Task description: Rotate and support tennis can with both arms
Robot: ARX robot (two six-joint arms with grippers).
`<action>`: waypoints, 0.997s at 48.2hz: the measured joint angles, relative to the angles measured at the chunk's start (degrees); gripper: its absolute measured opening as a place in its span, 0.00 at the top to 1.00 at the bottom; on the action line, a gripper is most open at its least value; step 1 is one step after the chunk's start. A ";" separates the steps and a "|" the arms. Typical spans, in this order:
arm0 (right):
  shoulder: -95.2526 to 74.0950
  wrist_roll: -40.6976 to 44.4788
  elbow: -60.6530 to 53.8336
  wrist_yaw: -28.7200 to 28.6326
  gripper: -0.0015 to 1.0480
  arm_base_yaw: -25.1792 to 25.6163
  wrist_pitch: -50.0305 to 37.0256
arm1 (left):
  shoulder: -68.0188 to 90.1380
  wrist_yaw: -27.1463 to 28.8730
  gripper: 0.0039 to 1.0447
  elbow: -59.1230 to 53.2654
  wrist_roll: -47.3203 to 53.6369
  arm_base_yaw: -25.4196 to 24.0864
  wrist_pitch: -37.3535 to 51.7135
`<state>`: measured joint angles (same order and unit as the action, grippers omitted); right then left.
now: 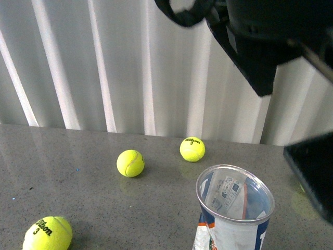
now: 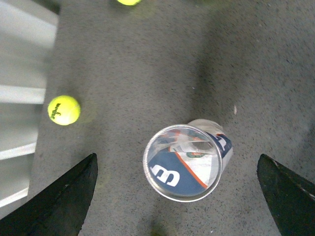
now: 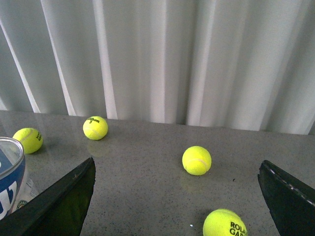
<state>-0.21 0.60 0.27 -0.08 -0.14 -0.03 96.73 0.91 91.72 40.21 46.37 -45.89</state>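
Observation:
The tennis can (image 1: 235, 208) stands upright on the grey table, mouth up, with a silver rim and a white, blue and orange label. In the left wrist view I look straight down into the can (image 2: 170, 174). My left gripper (image 2: 176, 157) is open above it, with one finger on each side and well clear of the rim. My right gripper (image 3: 177, 164) is open beside the can (image 3: 10, 172), which lies outside its fingers at the frame edge. Only bare table and balls lie between those fingers. Black arm bulk (image 1: 250, 36) hangs overhead in the front view.
Yellow-green tennis balls lie loose on the table: (image 1: 130, 163), (image 1: 192, 149), (image 1: 48, 233). In the right wrist view two balls (image 3: 197, 160), (image 3: 224, 223) lie between the fingers. A white pleated curtain (image 1: 104, 62) closes off the table's far edge. A black part (image 1: 312, 174) juts in at right.

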 joint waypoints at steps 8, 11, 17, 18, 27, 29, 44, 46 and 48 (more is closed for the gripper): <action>0.00 0.02 0.00 0.00 0.07 0.00 0.00 | -7.17 7.04 0.06 -6.80 -9.42 -9.49 13.88; 0.00 0.02 0.00 0.00 0.07 0.00 0.00 | -9.77 10.08 0.06 -10.84 -15.54 -15.39 20.46; 0.00 0.02 0.00 0.00 0.07 0.00 0.00 | -16.09 11.63 0.06 -20.90 -26.84 -26.99 30.80; 0.00 0.02 0.00 -0.02 0.07 0.00 0.00 | -17.07 11.52 0.06 -22.45 -27.93 -28.41 32.26; 0.00 0.00 0.00 0.00 0.07 0.00 0.00 | -28.17 6.69 0.06 -41.31 -40.52 -43.06 43.80; 0.00 0.00 0.00 -0.02 0.07 0.00 0.00 | -29.42 4.76 0.06 -44.74 -42.16 -45.64 45.09; 0.00 0.00 0.00 0.00 0.07 0.00 0.00 | -40.65 -5.60 0.64 -74.20 -40.83 -51.19 84.50; 0.00 0.00 0.00 0.00 0.07 0.00 0.00 | -41.70 -5.46 0.71 -75.58 -40.74 -50.84 84.54; 0.00 0.00 0.00 0.00 0.07 0.00 0.00 | -43.04 -5.09 0.80 -77.29 -40.70 -50.40 84.54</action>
<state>-0.21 0.60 0.27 -0.08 -0.14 -0.03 53.69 -4.19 14.44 -0.49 -4.03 38.65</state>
